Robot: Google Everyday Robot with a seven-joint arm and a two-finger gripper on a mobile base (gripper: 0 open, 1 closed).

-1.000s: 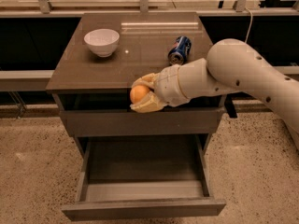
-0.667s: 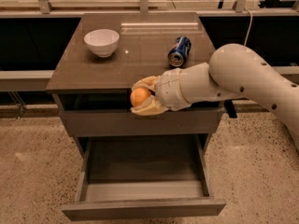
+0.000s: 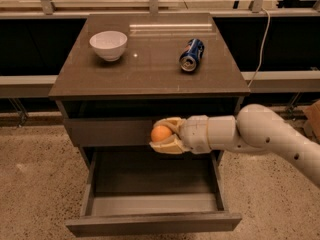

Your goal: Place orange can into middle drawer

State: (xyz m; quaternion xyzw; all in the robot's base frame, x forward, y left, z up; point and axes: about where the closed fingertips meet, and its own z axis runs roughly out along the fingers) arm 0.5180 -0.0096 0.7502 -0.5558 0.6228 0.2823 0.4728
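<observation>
In the camera view you have the orange can [image 3: 161, 133] clamped in the pincer [image 3: 157, 136]. One tan finger curls over its top, the other cups it from beneath, and both touch it. The pincer reaches in from the right on a white arm [image 3: 260, 134]. It hangs in front of the cabinet, level with the closed upper drawer [image 3: 107, 132] and higher than the middle drawer [image 3: 150, 223].

The orange can looks to you like a small, smooth, round orange ball, more fruit than tin. Only its left side shows between the fingers.

The middle drawer is pulled out towards the camera, wide and shallow, with a plain front and a grey-brown floor. Its opening sits below the pincer in the picture.

On the tabletop [image 3: 150, 76], above the pincer, a white bowl [image 3: 108, 44] stands upright at the back left. A blue soda can [image 3: 191, 54] lies on its side at the right, one end facing the camera. Both sit well apart from the orange can.
</observation>
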